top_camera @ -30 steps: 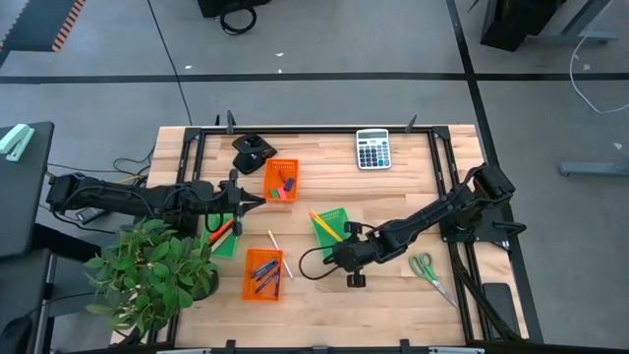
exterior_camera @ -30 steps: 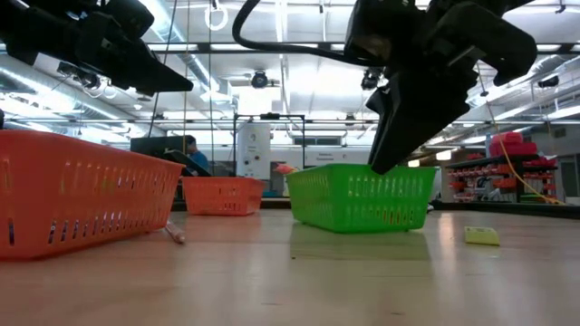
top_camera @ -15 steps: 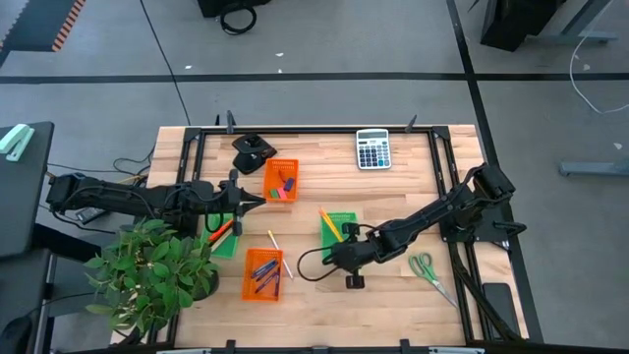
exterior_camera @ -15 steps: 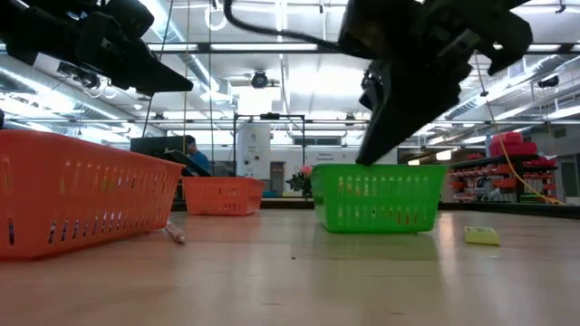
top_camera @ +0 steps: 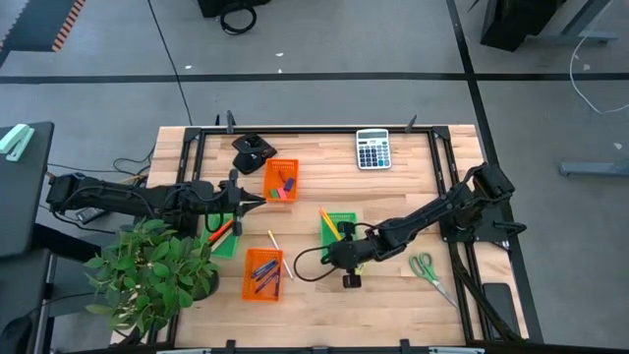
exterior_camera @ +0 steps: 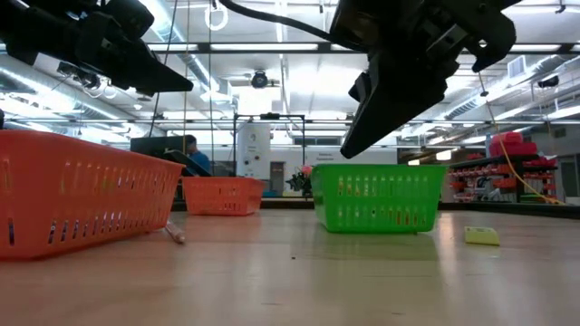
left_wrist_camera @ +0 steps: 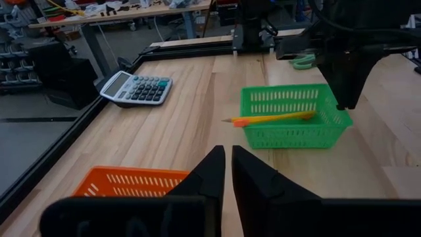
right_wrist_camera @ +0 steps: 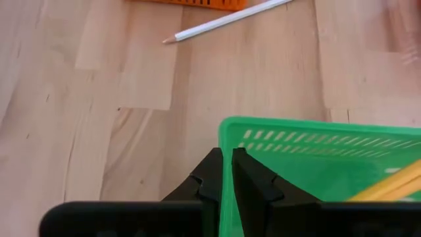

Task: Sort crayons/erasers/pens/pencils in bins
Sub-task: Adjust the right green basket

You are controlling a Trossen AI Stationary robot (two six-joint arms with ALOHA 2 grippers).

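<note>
Our right gripper (right_wrist_camera: 225, 172) hovers just above the rim of the green bin (top_camera: 338, 229) in the middle of the tabletop. Yellow pencils (top_camera: 328, 224) lie slanted inside. Our left gripper (top_camera: 257, 202), fingers pressed together, waits farther away.

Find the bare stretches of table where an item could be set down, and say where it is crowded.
Bare wood lies between the calculator and the green bin, and right of that bin up to the scissors. It is crowded on the left, around the plant, the two orange bins and the loose pencil.
</note>
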